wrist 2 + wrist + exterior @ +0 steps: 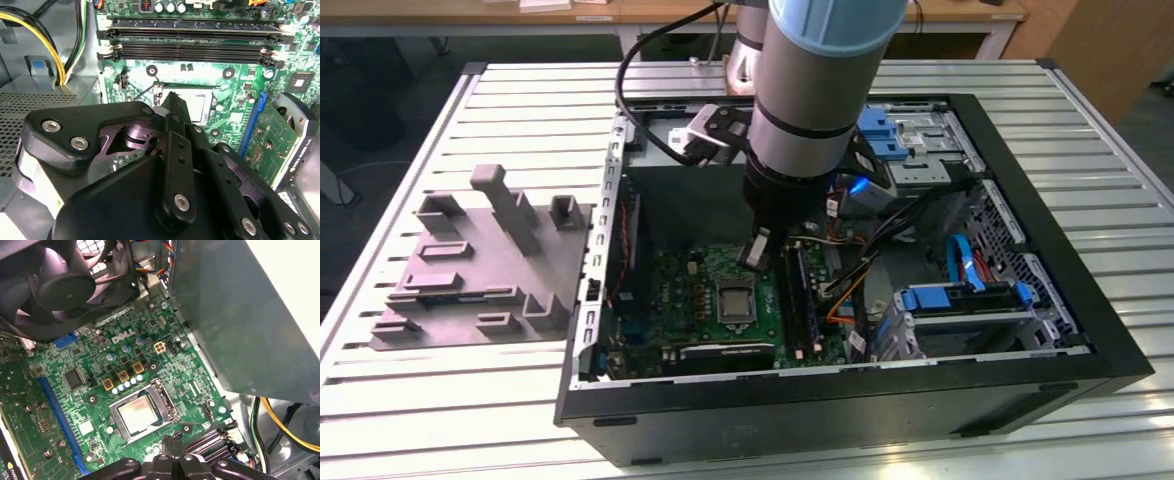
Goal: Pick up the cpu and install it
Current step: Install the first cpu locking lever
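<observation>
The small flat square cpu [141, 417] with its pale silvery metal top lies seated in the metal-framed socket [121, 439] of the green motherboard [165, 365], which lies flat on the floor of the open black computer case [1067, 300]. The first wrist view gives that top plainly, ringed by the socket's frame; in the exterior view the same metal top is plainly visible at about seven o'clock from the arm's tip.

The black hand [757, 262] hangs inside the case, low over the board and just beside the socket. In the exterior view its fingers read as one narrow pale grey tip. The second wrist view looks down over the hand's bolted black links [177, 165] to that tip [174, 101], which points at the socket's edge [200, 107]; the fingers appear drawn close together with nothing between them. Whether the tip touches the board cannot be told.

The second wrist view also gives the long black memory slots [192, 47] at twelve o'clock of the socket, a blue slot [252, 125] at three o'clock, and yellow cables [47, 47] at ten o'clock. The first wrist view shows a black round fan [65, 287] over the board.

On the slatted metal counter [480, 410], at nine o'clock of the case in the exterior view, sits a large grey moulded tray [467, 270] with raised blocks.
</observation>
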### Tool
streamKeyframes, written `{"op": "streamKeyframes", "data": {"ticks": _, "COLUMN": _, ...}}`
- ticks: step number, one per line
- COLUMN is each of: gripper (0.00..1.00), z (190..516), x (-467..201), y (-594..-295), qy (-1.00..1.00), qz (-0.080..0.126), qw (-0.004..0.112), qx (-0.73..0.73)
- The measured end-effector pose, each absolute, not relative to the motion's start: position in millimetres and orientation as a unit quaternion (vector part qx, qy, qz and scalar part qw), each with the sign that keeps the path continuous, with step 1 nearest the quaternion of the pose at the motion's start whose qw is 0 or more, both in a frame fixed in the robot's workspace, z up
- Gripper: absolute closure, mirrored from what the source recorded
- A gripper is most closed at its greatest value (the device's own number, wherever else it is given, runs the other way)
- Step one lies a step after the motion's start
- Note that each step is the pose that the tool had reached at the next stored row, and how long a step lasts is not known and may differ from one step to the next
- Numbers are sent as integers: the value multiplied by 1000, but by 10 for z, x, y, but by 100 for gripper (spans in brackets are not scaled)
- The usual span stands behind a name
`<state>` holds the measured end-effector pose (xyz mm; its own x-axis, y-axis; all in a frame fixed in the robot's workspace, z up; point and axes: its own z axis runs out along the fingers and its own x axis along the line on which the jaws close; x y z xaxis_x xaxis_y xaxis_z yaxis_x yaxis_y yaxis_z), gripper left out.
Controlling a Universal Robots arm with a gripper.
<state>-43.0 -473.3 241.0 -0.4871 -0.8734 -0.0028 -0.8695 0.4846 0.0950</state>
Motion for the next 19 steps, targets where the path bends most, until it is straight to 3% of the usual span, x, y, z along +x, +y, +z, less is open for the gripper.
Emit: {"op": "streamKeyframes", "data": {"ticks": 19, "gripper": 89, "z": 2454, "x": -294, "y": -4485, "qy": -861, "qz": -42, "qw": 23, "qx": 506}}
